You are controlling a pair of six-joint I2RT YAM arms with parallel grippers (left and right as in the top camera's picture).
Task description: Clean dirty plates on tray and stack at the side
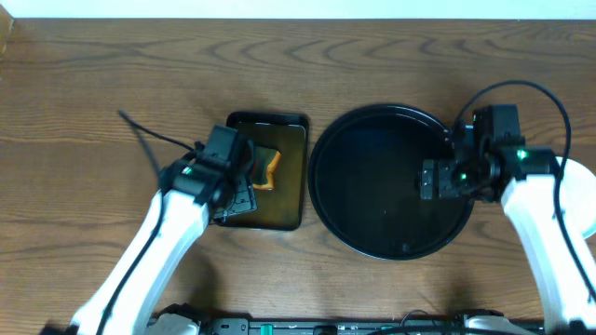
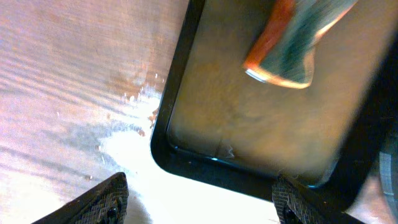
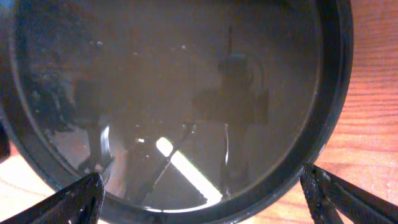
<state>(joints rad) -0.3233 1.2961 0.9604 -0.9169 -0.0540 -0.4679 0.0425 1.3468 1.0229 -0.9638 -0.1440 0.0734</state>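
Observation:
The large round black tray (image 1: 372, 237) lies right of centre with nothing on it, and it fills the right wrist view (image 3: 336, 93). My right gripper (image 1: 428, 179) hovers open and empty over the tray's right part (image 3: 202, 205). A pale rounded shape (image 1: 583, 200), perhaps the plates, shows at the far right edge behind my right arm. I cannot tell how many there are. My left gripper (image 1: 240, 191) is open and empty over the left edge of the rectangular tray (image 2: 202, 208).
A smaller rectangular dark tray (image 1: 291, 200) lies left of the round tray, and its rim shows in the left wrist view (image 2: 180, 74). An orange and green sponge (image 1: 268, 169) lies in it (image 2: 286, 50). Light glares off the wood beside it (image 2: 134, 93).

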